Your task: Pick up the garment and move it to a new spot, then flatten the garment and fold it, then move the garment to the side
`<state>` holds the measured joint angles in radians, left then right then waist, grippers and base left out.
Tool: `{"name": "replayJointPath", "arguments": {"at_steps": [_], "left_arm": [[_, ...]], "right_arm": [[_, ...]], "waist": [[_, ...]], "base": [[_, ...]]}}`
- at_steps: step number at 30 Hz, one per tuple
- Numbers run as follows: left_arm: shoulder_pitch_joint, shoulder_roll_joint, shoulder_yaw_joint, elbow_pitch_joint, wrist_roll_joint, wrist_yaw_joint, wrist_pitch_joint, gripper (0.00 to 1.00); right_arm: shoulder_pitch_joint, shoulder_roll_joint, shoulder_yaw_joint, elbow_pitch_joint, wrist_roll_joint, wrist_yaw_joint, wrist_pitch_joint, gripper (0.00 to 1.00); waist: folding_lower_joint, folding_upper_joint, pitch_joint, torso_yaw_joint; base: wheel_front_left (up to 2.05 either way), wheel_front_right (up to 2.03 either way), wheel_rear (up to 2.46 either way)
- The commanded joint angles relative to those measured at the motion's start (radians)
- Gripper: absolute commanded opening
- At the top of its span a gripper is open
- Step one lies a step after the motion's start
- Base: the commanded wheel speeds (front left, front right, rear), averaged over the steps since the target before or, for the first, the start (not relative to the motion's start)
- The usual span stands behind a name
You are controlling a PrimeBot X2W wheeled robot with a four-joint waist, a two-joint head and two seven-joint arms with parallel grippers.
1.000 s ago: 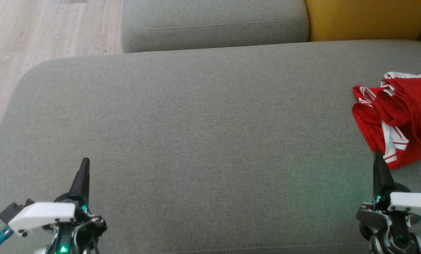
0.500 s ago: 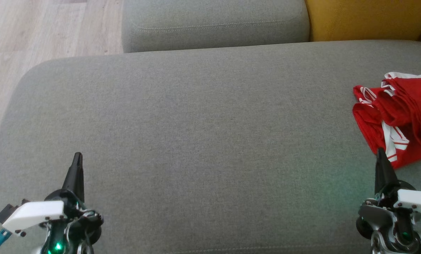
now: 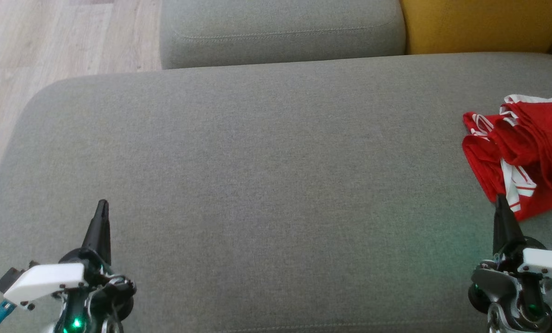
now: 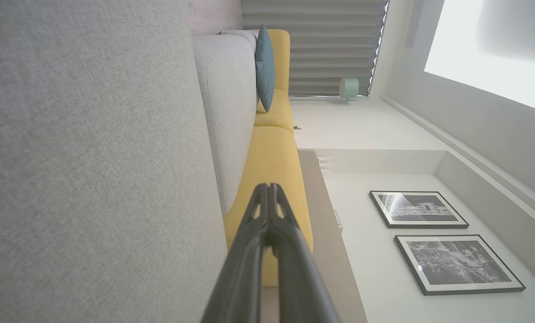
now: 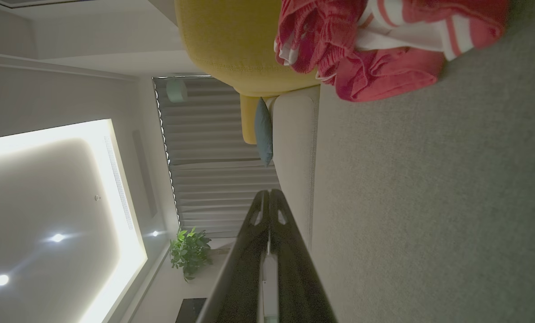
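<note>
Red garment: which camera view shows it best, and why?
The head view: it shows the garment from above, crumpled on the grey cushion, though the right edge crops it. The right wrist view shows it closer but sideways, cropped at the top.

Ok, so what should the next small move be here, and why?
Probably open the right gripper and ease it forward onto the red and white garment. Its jaws are shut and its tip is close to the crumpled garment's near edge on the grey seat cushion, while the left gripper, also shut, is far across the cushion.
</note>
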<state>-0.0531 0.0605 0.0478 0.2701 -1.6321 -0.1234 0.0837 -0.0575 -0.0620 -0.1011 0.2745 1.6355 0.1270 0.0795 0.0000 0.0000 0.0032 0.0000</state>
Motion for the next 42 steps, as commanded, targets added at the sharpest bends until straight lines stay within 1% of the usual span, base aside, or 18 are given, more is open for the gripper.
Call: {"name": "replayJointPath", "arguments": {"at_steps": [1,42], "left_arm": [[-0.053,0.009,0.039,-0.026,0.001,-0.007,0.008,0.0],[-0.054,0.001,0.051,-0.026,0.011,-0.007,0.017,0.0]], "right_arm": [[-0.048,-0.011,0.019,-0.032,-0.001,0.004,0.009,0.0],[-0.049,-0.002,0.006,-0.031,-0.012,0.004,0.019,0.0]], "waist": [[0.0,0.0,0.0,0.0],[0.0,0.0,0.0,0.0]], "base": [[0.0,0.0,0.0],[0.0,0.0,0.0]]}}
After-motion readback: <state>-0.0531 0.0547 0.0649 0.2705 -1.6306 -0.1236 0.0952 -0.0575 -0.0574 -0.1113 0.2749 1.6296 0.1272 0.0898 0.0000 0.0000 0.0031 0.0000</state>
